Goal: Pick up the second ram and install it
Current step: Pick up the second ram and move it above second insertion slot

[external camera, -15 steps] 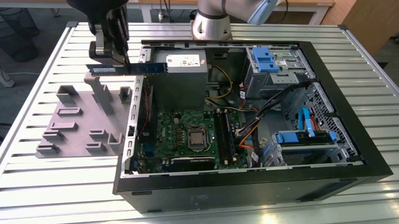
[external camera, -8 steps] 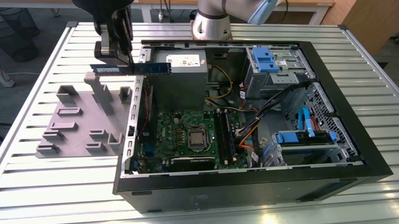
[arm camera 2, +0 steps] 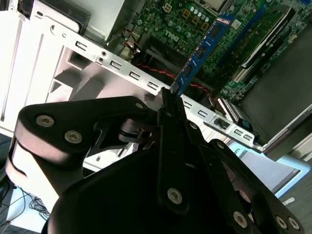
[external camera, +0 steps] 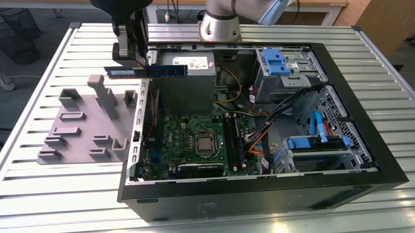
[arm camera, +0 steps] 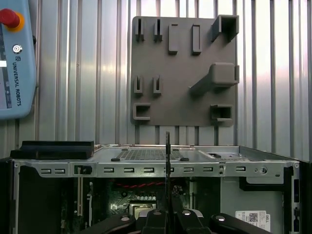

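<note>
The second ram (external camera: 165, 71) is a thin blue stick held level in the air over the computer case's wall on the exterior view's left, near the power supply. My gripper (external camera: 140, 64) is shut on it from above. In the second wrist view the fingers (arm camera 2: 165, 114) pinch the ram (arm camera 2: 200, 48), which points towards the green motherboard (arm camera 2: 195, 19). The first wrist view shows the ram (arm camera: 167, 161) edge-on as a thin dark line above the case wall. The motherboard (external camera: 188, 141) lies inside the open case, with long memory slots (external camera: 232, 141) beside the processor socket.
A grey holder plate (external camera: 81, 124) with upright blocks lies on the slatted table on the exterior view's left of the black case (external camera: 259, 196). Drive cages with blue tabs (external camera: 279, 63) and cable bundles (external camera: 272, 116) fill the case's other side. A pale blue pendant (arm camera: 14, 58) lies on the table.
</note>
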